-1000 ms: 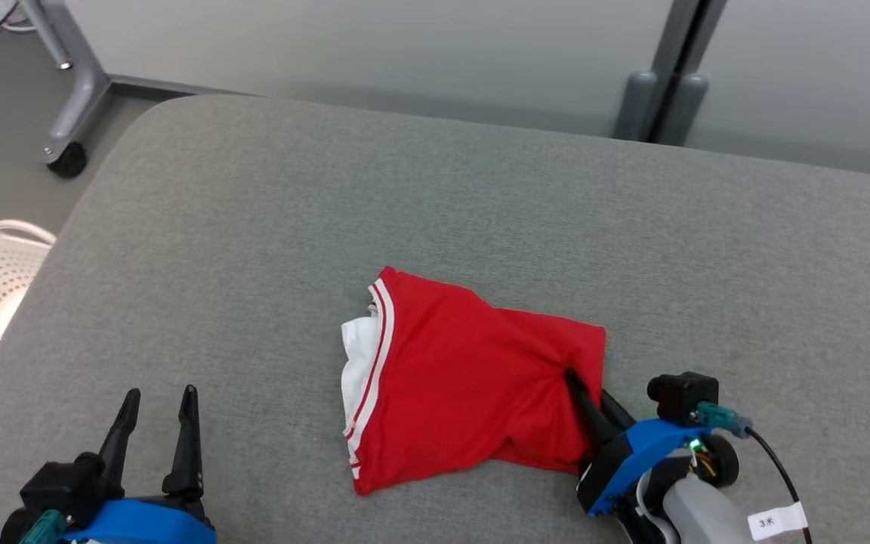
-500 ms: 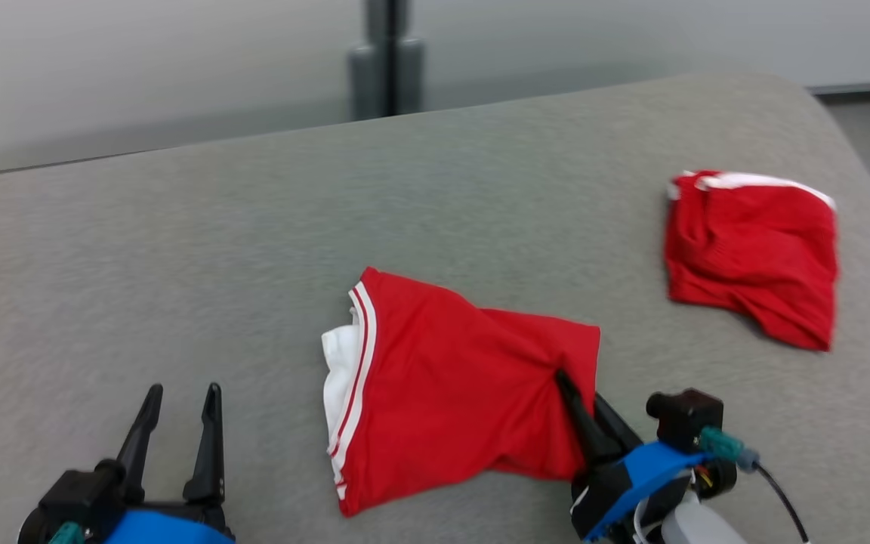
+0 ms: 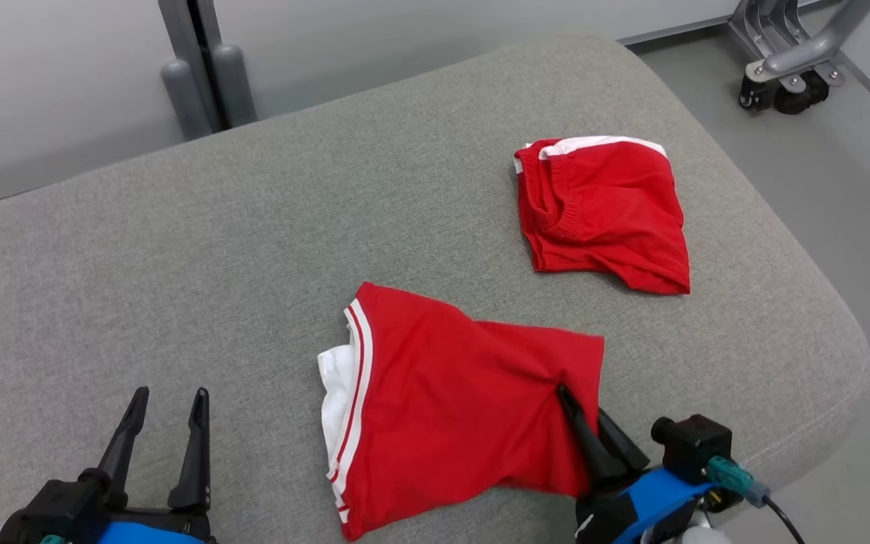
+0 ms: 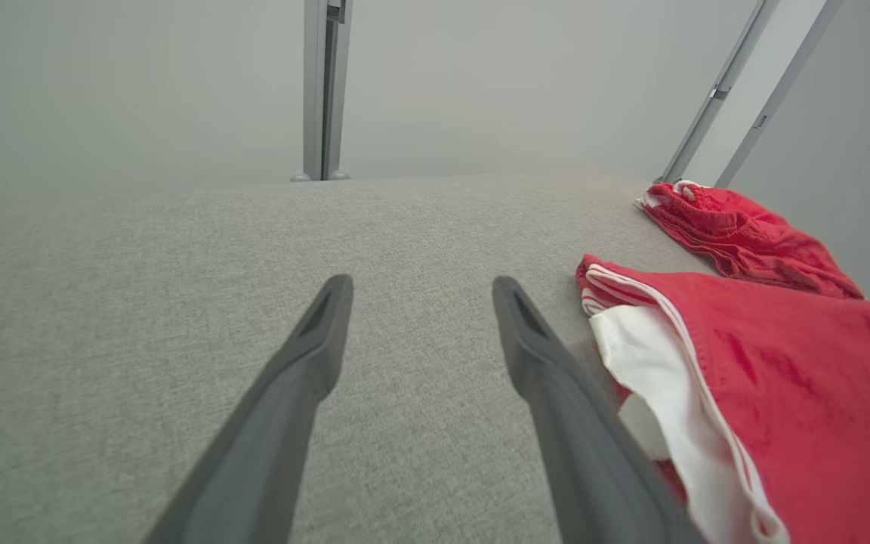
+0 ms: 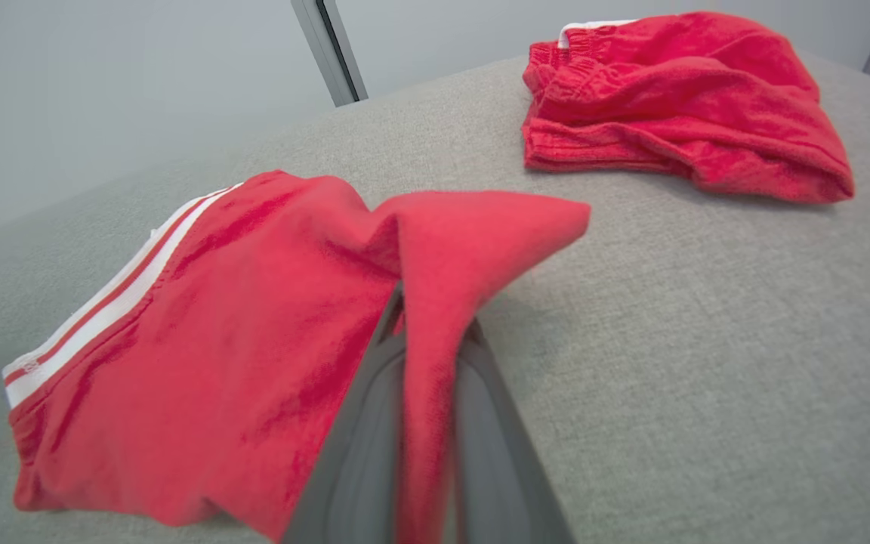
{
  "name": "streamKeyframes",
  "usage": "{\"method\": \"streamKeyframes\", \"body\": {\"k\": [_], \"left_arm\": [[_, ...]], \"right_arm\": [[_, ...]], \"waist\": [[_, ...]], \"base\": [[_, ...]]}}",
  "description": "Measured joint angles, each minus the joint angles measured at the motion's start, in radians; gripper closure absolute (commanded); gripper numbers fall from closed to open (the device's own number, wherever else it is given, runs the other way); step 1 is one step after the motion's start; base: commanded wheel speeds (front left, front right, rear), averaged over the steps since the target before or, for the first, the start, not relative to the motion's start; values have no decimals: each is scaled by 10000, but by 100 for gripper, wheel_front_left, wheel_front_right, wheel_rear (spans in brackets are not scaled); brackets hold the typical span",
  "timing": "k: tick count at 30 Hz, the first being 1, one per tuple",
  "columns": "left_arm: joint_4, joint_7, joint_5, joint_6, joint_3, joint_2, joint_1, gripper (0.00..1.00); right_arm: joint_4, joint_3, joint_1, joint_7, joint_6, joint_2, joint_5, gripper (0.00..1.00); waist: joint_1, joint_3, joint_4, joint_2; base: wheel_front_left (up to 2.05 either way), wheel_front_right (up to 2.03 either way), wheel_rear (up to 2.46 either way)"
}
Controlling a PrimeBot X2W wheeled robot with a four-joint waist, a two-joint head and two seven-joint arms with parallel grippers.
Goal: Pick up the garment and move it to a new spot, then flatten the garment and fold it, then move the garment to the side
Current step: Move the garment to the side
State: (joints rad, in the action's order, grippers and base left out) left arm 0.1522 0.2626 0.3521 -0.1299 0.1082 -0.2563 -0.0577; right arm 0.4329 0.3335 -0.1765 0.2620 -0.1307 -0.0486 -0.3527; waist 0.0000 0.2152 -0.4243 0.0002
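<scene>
At the near left we saw the left gripper (image 3: 170, 393) over the grey cushion (image 3: 178, 249), its two fingers spread wide with nothing between them. Just right of it, mid-cushion towards the front, lay the garment (image 3: 450, 415), red with two white stripes and white cloth showing at its left end. The right gripper (image 3: 580, 403) was pinched tight on a fold at the garment's right edge. Farther right and back, well apart, lay a red bundle (image 3: 609, 211) with a white band. We counted two red pieces and two grippers.
</scene>
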Motion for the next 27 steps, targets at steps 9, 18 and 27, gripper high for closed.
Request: {"method": "streamKeyframes", "body": {"k": [9, 18, 27], "left_arm": [[-44, 0, 188, 0, 426, -562, -6, 0], [-12, 0, 625, 0, 593, -1049, 150, 0], [35, 0, 901, 0, 612, -1432, 452, 0]], "right_arm": [[568, -2631, -2138, -119, 0, -4, 3423, 100], [-798, -6801, -3731, -1818, -2, -2, 7116, 100], [-2002, -9327, -4008, -2282, 0, -13, 8592, 0]], "waist": [[0, 246, 761, 0], [0, 725, 1961, 0], [1, 1319, 2828, -1]], "base": [[0, 0, 0], [0, 0, 0], [0, 0, 0]]}}
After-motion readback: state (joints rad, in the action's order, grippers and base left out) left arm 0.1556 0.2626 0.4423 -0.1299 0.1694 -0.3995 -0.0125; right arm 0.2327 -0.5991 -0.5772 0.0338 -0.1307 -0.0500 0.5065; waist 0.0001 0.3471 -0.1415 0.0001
